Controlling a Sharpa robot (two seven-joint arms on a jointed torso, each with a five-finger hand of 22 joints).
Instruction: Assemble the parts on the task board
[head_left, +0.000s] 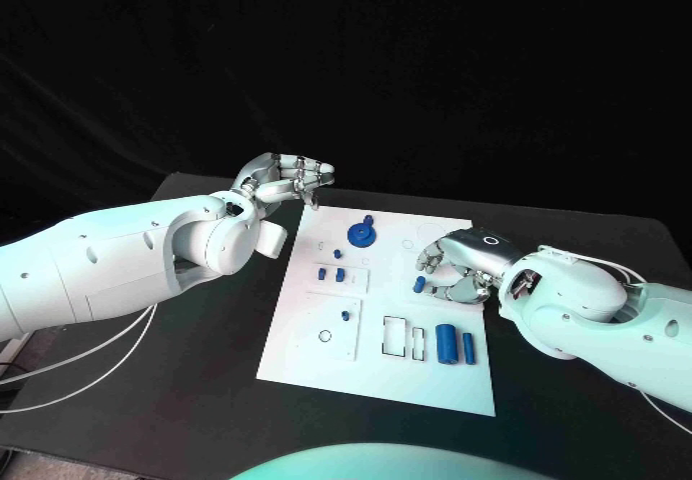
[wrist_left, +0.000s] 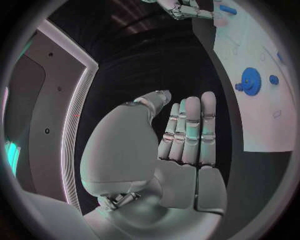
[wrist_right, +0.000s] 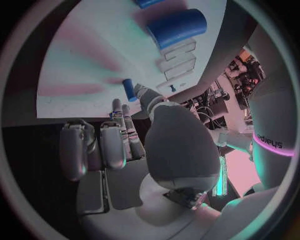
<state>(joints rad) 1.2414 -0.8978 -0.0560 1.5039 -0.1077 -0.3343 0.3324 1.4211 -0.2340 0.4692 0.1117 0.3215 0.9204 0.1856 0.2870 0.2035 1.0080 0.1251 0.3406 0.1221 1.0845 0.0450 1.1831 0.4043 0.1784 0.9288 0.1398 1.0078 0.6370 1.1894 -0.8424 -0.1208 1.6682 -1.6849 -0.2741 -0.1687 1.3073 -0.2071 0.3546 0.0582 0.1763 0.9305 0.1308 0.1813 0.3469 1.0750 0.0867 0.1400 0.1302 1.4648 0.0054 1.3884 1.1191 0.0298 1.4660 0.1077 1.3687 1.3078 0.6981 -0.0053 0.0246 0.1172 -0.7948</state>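
The white task board (head_left: 296, 345) lies mid-table. On it are a blue gear (head_left: 361, 237), small blue pegs (head_left: 330, 272), and two blue cylinders (head_left: 456, 344) beside empty slots (head_left: 394, 336). My right hand (head_left: 459, 265) hovers low over the board's right side, and its thumb and a finger are open near a small blue peg (head_left: 420, 284). In the right wrist view that peg (wrist_right: 129, 90) sits at the fingertips (wrist_right: 117, 104), with a cylinder (wrist_right: 178, 27) beyond. My left hand (head_left: 286, 181) hangs above the board's far left corner and holds nothing. Its fingers (wrist_left: 187, 130) lie side by side, with the gear (wrist_left: 250, 81) off to one side.
Black table (head_left: 173, 400) surrounds the board, with bare room at the front and on both sides. My left forearm (head_left: 130, 255) reaches over the table's left part. White cables (head_left: 87, 375) hang under it.
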